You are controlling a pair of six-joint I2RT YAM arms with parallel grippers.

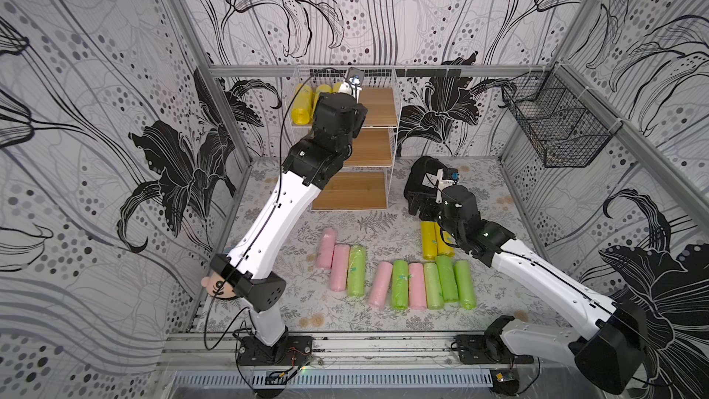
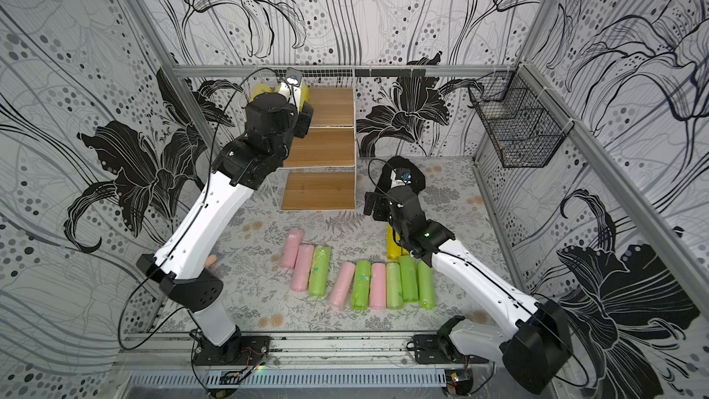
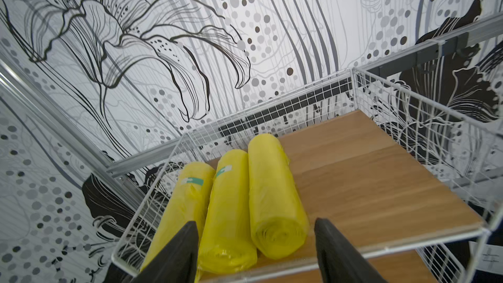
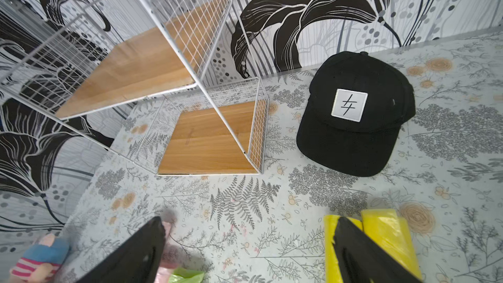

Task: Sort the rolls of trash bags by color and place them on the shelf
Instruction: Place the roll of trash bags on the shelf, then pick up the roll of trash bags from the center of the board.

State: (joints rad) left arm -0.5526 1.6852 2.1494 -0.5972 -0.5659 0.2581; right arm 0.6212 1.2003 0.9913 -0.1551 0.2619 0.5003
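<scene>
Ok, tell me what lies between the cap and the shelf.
Only bare tablecloth lies between the cap and the shelf, beside its bottom tier; the right wrist view shows that stretch plainly.

Four pink rolls (image 2: pixel 303 267) and five green rolls (image 2: pixel 361 284) lie in front of the shelf (image 2: pixel 322 147).

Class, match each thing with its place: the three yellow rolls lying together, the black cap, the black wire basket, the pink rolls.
1 three yellow rolls
2 black cap
3 black wire basket
4 pink rolls

A hung on the side wall
B on the top board of the shelf
C on the table beside the shelf
D on the table, in line with green rolls

Pairs: 1-B, 2-C, 3-A, 4-D
</scene>
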